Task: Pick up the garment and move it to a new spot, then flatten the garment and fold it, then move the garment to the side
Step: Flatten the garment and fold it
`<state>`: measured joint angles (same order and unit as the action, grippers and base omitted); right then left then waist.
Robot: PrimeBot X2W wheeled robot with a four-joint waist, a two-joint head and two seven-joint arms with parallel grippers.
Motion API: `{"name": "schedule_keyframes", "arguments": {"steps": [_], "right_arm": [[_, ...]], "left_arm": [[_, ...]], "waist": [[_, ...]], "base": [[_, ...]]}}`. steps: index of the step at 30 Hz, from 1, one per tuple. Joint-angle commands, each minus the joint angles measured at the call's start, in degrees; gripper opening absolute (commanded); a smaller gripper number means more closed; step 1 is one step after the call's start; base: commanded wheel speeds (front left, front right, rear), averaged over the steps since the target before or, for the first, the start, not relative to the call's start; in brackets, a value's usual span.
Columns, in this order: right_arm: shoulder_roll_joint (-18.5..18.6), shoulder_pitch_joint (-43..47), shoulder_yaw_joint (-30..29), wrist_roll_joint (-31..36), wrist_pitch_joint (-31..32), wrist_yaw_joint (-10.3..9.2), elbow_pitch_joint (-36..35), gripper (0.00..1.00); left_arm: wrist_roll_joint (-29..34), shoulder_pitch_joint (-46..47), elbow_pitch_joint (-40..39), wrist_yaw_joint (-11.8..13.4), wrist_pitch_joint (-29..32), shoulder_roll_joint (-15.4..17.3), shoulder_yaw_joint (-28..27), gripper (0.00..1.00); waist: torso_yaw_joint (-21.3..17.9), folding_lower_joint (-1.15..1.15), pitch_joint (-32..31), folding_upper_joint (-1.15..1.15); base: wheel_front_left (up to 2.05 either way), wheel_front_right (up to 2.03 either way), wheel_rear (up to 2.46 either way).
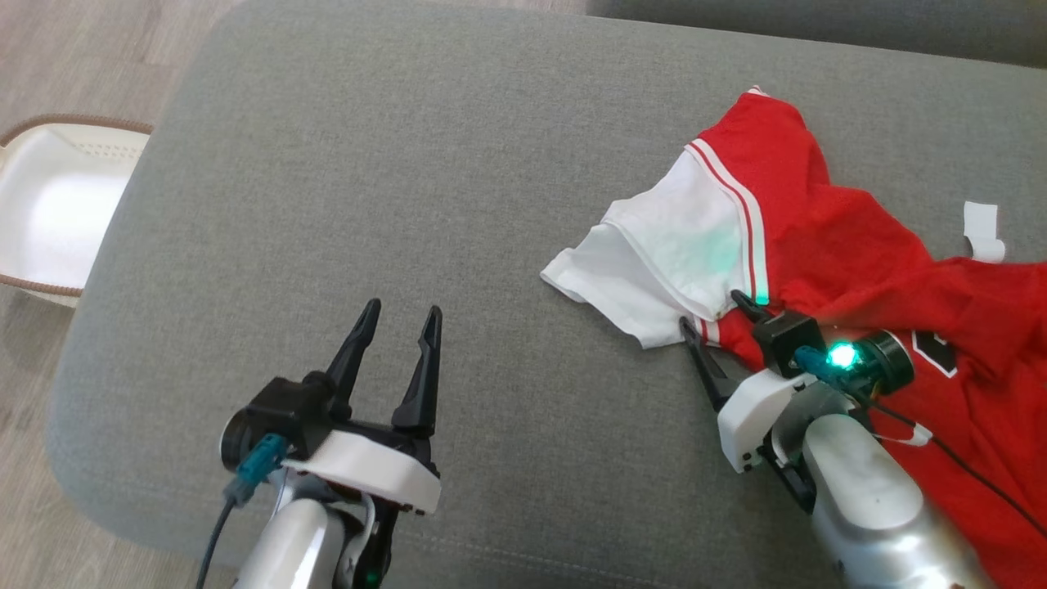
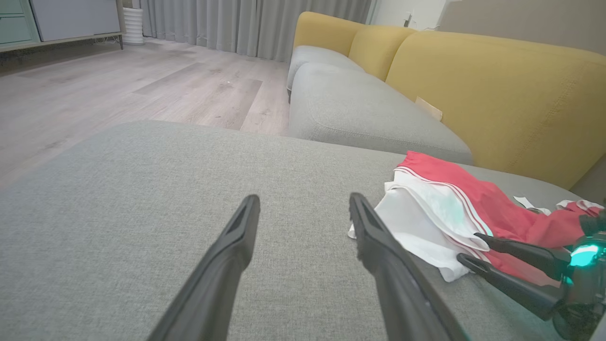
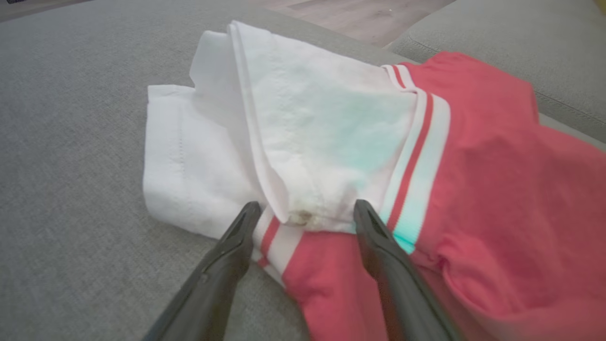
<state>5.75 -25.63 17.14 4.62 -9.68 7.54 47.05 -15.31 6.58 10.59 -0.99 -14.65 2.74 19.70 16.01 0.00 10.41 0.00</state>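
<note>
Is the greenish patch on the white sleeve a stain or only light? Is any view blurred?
Head view: probably light, as the glowing green lamp on the right gripper sits beside the white sleeve of the red fabric garment; right wrist view: same tint, nearest cloth soft; left wrist view: sharp.

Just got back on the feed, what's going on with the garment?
The right hand is open at the crumpled red-and-white garment, fingers either side of the white sleeve seam, nothing gripped yet. The left hand hovers open over bare grey cushion, apart from the garment. It is not yet flattened or folded.
</note>
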Motion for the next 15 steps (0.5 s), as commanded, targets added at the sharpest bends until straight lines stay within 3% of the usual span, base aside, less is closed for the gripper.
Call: {"name": "schedule_keyframes", "arguments": {"steps": [1, 15], "right_arm": [[-0.83, -1.85, 0.58, 0.29, -1.11, -0.05, -0.79, 1.0], [-2.07, -5.09, -0.5, -1.72, -3.69, -0.05, 2.34, 1.0]], "left_arm": [[-0.62, 2.69, -1.8, 0.22, -0.35, 0.14, -1.55, 1.0], [-1.0, 3.09, -1.55, 0.28, -0.35, 0.14, -1.24, 1.0]], "waist": [[-0.1, 0.0, 0.01, 0.0], [-0.69, 0.0, 0.17, 0.0]], "base": [[0.0, 0.0, 0.0], [0.0, 0.0, 0.0]]}}
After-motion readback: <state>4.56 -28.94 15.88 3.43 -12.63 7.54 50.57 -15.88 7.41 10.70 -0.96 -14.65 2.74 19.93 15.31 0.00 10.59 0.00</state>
